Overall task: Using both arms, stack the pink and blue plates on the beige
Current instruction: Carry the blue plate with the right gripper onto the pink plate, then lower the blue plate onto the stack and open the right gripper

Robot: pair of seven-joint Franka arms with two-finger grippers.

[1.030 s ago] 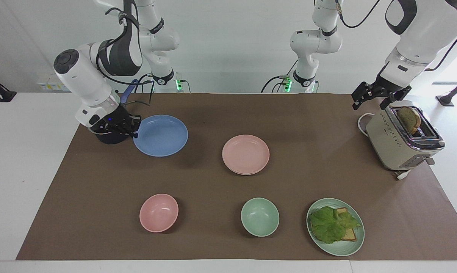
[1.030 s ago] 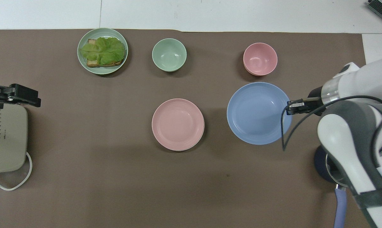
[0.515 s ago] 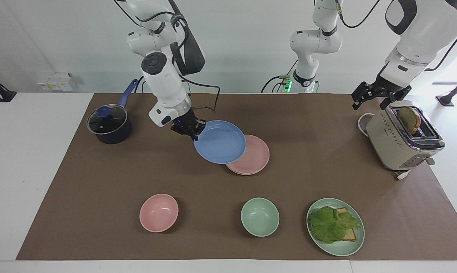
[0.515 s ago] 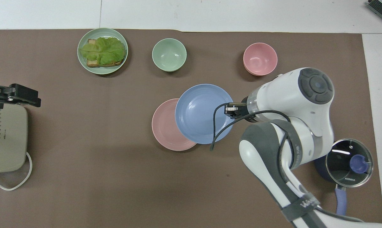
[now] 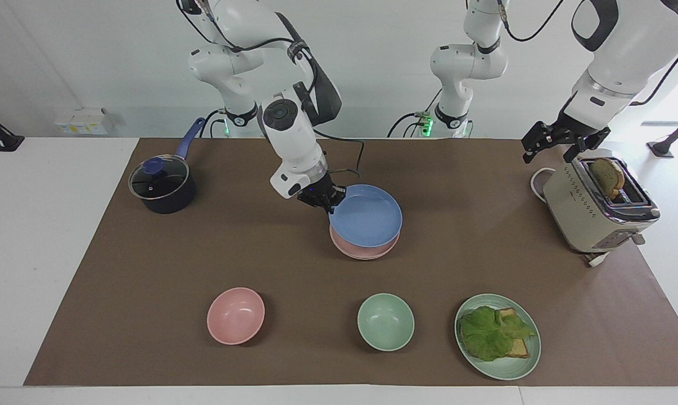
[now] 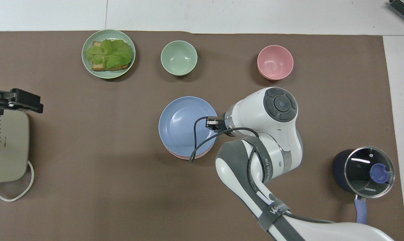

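My right gripper (image 5: 330, 203) is shut on the rim of the blue plate (image 5: 367, 218), on the side toward the right arm's end of the table. It holds the plate just over the pink plate (image 5: 367, 253) at the table's middle. Only a crescent of pink rim (image 6: 185, 156) shows under the blue plate (image 6: 182, 125) from overhead, on the side toward the robots. Whether the two plates touch I cannot tell. The beige plate is hidden. My left gripper (image 5: 555, 147) waits open above the toaster (image 5: 597, 208), holding nothing.
A dark pot with a glass lid (image 5: 162, 185) stands toward the right arm's end. Farther from the robots sit a pink bowl (image 5: 235, 315), a green bowl (image 5: 385, 322) and a green plate with lettuce and bread (image 5: 497, 336). The toaster holds a bread slice.
The right gripper has carried the blue plate from beside the pot to the table's middle, where it now covers the pink plate. The left arm has not moved.
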